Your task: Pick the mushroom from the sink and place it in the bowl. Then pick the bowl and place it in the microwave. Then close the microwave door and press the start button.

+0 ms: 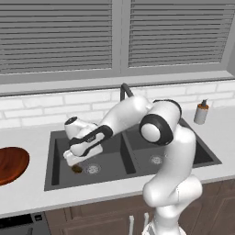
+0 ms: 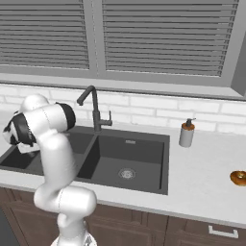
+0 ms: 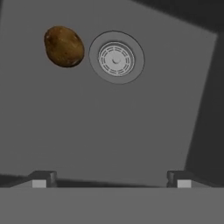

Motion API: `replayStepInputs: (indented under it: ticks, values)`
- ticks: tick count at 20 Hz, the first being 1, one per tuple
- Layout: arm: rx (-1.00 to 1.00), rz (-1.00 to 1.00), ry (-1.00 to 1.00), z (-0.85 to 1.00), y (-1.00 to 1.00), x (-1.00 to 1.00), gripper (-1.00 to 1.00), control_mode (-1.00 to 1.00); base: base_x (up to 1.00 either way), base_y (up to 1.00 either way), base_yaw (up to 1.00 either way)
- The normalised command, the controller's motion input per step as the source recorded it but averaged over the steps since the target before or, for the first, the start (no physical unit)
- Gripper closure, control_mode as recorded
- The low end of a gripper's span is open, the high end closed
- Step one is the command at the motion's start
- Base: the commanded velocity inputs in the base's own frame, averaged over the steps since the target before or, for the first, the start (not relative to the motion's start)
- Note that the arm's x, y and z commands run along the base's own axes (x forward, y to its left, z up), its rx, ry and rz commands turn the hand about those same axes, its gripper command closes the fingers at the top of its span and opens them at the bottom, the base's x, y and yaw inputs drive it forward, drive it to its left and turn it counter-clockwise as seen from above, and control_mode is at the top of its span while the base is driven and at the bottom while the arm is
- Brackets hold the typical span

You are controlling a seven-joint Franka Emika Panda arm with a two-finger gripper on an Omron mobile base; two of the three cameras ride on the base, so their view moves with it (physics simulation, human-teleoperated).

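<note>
Gripper low in the left basin of the sink, fingers spread wide, nothing between them. Bare basin floor just ahead of the tips. Mushroom lies on that floor just beside the silver drain, not touching it, nothing covering it. Bowl sits on the counter left of the sink, well apart from the mushroom. Faucet behind the basins. Soap bottle on the counter to the right; a brown ring-shaped item at the far right edge.
</note>
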Motion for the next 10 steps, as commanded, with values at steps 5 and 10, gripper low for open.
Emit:
replayStepInputs:
  ticks: [5,10]
  values:
    - [0.0,0.09,0.0,-0.21,0.24,0.38,-1.0,-1.0,0.0,0.0,0.0]
    - [0.0,0.09,0.0,-0.35,0.31,0.09,-1.0,-1.0,0.0,0.0,0.0]
